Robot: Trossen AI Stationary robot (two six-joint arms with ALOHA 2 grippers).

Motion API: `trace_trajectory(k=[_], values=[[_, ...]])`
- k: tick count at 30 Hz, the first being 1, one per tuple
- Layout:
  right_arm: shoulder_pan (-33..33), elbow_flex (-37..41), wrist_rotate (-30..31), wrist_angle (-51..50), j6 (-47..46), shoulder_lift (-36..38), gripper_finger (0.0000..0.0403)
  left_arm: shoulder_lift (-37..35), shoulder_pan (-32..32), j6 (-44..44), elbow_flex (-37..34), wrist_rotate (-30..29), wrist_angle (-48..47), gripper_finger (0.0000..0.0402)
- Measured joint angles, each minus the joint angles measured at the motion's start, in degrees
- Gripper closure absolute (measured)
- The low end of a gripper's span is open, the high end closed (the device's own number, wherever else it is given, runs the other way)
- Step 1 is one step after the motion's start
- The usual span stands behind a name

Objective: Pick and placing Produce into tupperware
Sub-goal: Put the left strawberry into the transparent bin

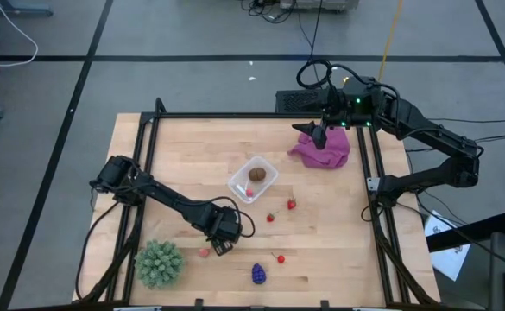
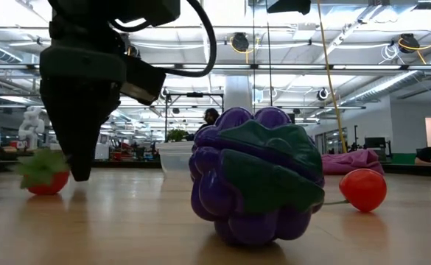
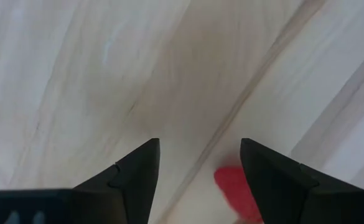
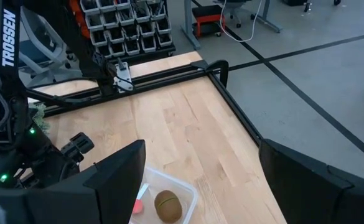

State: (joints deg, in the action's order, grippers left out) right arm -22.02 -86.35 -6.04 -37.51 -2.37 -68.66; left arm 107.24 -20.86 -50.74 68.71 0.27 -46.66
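The left claw (image 1: pixel 221 245) hangs partly open, just beside a pink berry (image 1: pixel 205 252) at its 8 o'clock. It could bump that berry and roll it away from the tupperware (image 1: pixel 252 179), up at 1 o'clock on the desk (image 1: pixel 338 242).

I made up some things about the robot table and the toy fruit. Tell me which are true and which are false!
1. The brown oval fruit sits inside the clear tub. True.
2. The purple grape bunch is in the tub. False: it lies on the table, near the front edge.
3. The left claw is open, right beside a red berry. True.
4. The right claw is holding a berry. False: it is open and empty, above the magenta cloth.
5. The green spiky ball sits on the cloth. False: it stands at the table's front left corner.
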Motion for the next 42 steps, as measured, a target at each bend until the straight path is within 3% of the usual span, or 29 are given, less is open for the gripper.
trace_trajectory(k=[12,22,42], values=[[0.0,0.0,-0.02,-0.05,0.0,0.0,0.0099,-6.99,-0.67,-4.24,1.07,-0.24,-2.84,0.0172],[0.0,-0.01,-0.02,-0.07,0.0,0.0,0.0099,-6.12,-3.78,-12.22,1.05,3.06,-0.58,0.0172],[0.0,0.0,-0.07,-0.09,-1.54,0.0,0.0099,-1.67,-4.79,-14.24,0.89,2.95,1.39,0.0172]])
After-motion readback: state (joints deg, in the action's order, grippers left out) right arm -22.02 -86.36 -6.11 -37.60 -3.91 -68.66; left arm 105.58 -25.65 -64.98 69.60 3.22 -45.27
